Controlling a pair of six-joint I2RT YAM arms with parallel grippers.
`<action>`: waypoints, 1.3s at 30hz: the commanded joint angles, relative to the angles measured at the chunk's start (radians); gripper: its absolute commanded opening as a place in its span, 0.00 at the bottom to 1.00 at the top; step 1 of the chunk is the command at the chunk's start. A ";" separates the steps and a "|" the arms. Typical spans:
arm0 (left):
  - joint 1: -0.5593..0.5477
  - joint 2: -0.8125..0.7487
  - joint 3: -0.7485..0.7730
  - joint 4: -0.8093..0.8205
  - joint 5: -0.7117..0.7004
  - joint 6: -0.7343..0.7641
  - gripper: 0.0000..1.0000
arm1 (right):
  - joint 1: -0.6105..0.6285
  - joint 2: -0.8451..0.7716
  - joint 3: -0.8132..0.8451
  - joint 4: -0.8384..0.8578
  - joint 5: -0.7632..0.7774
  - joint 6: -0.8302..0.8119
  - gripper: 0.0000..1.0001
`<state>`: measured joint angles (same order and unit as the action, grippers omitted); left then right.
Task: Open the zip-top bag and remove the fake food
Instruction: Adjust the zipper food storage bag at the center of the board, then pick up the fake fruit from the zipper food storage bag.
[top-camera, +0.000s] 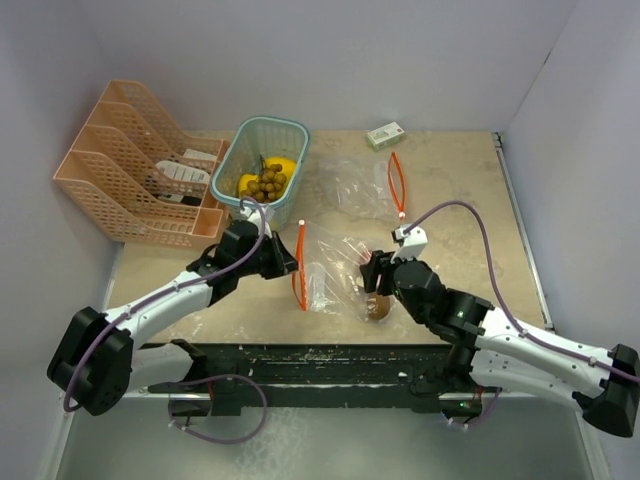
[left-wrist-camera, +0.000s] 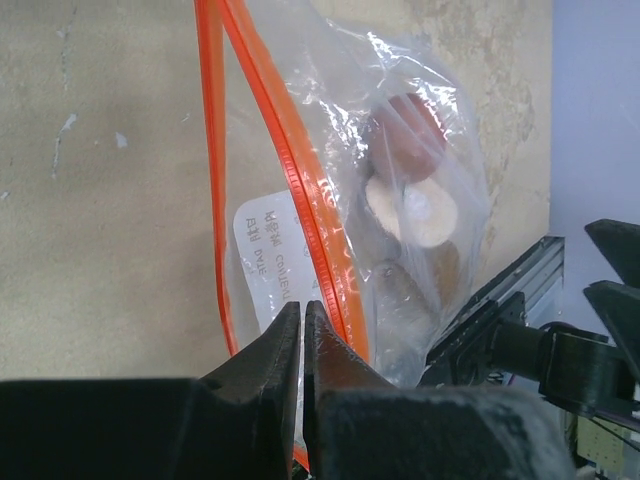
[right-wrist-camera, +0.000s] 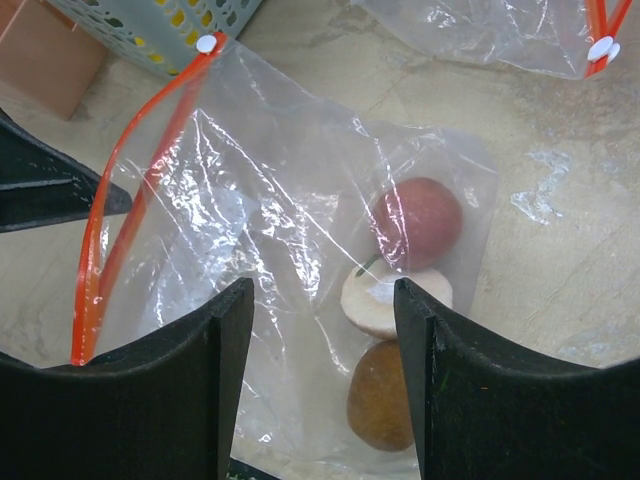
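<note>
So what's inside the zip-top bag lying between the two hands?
The bag holds a red piece, a beige piece and a brown piece, seen through the plastic. The right hand covers the brown piece's edge and whatever lies beside it.

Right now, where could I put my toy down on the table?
Bare tabletop lies right of the empty bag, up to the right edge. Crowded: rack, basket, and the filled bag in the middle.

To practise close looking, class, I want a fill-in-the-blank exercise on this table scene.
The bag has an ___ zip. The grapes lie in the ___. The right tool is ___, not shut.
Missing words: orange; basket; open.
</note>
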<state>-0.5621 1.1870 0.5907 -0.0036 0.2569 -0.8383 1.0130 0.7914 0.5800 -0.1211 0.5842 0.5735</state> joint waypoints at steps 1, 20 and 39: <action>0.005 -0.020 -0.016 0.128 0.046 -0.026 0.07 | -0.008 0.019 0.004 0.045 0.002 0.007 0.61; -0.011 0.114 -0.096 0.396 0.093 -0.117 0.07 | -0.069 0.077 -0.002 0.042 -0.031 0.042 0.61; -0.092 0.259 -0.093 0.536 0.042 -0.156 0.34 | -0.477 0.414 -0.092 0.229 -0.346 0.128 0.90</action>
<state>-0.6250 1.4155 0.4934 0.4404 0.3161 -0.9817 0.5468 1.1858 0.5354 0.0036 0.2985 0.6781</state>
